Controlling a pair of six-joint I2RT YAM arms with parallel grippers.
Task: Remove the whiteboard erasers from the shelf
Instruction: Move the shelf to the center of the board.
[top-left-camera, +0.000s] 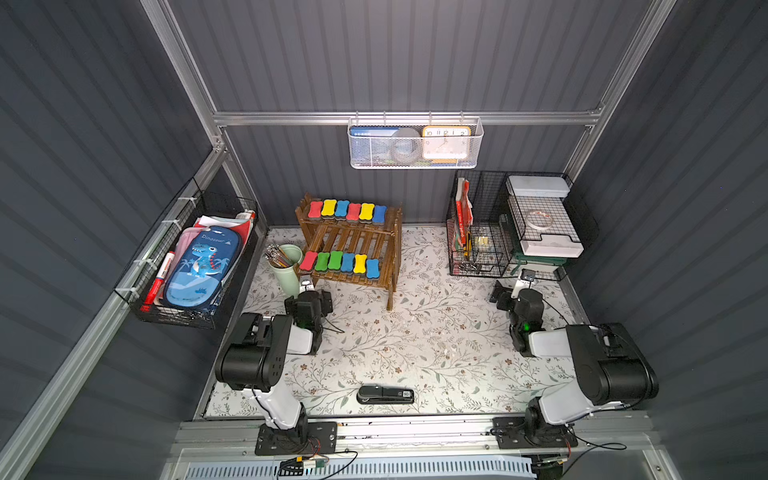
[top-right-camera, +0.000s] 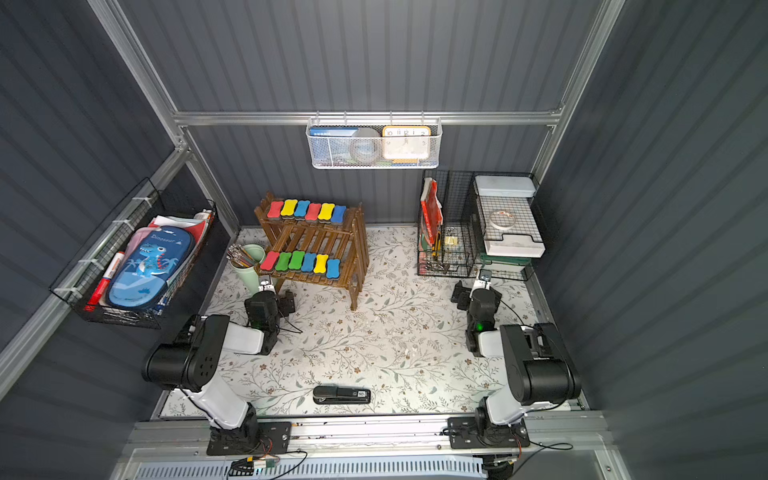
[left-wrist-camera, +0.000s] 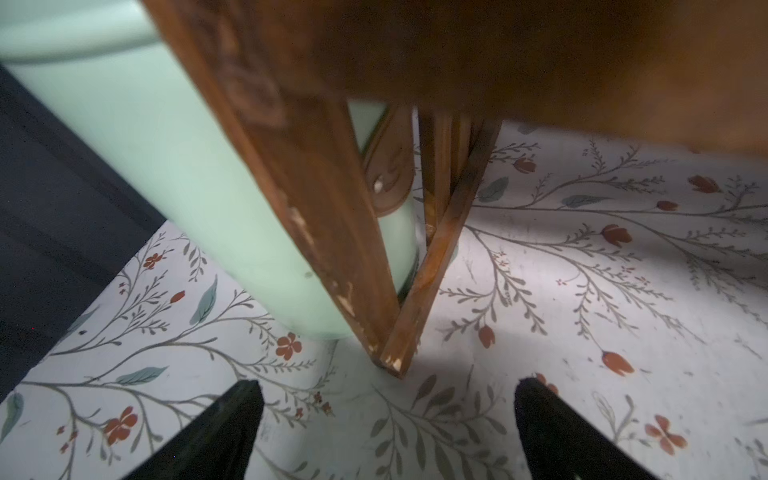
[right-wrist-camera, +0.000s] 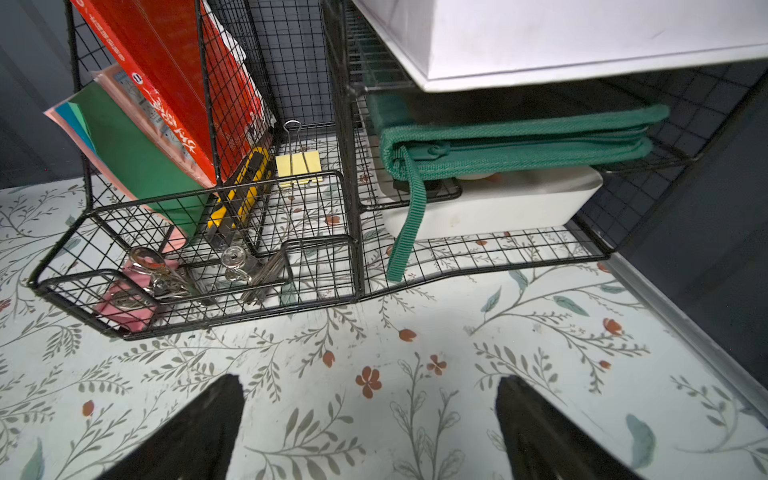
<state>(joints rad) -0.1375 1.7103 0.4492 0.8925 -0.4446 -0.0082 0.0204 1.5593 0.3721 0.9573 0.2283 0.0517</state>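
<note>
The dark wooden shelf (top-left-camera: 350, 238) (top-right-camera: 318, 238) stands at the back of the table. Several whiteboard erasers in red, yellow and blue lie in a row on its upper tier (top-left-camera: 347, 210) (top-right-camera: 306, 210), and several more on its lower tier (top-left-camera: 338, 262) (top-right-camera: 300, 262). My left gripper (top-left-camera: 306, 285) (top-right-camera: 266, 284) (left-wrist-camera: 387, 385) is open and empty, low over the table just before the shelf's front left leg (left-wrist-camera: 332, 232). My right gripper (top-left-camera: 527, 277) (top-right-camera: 484, 276) (right-wrist-camera: 370, 379) is open and empty at the far right. Neither wrist view shows an eraser.
A mint cup (top-left-camera: 286, 266) (left-wrist-camera: 166, 166) of pencils stands against the shelf's left leg. The black wire organizer (top-left-camera: 498, 224) (right-wrist-camera: 208, 249) faces my right gripper. A black stapler (top-left-camera: 385, 395) lies near the front edge. A white mesh basket (top-left-camera: 415, 143) hangs on the back wall.
</note>
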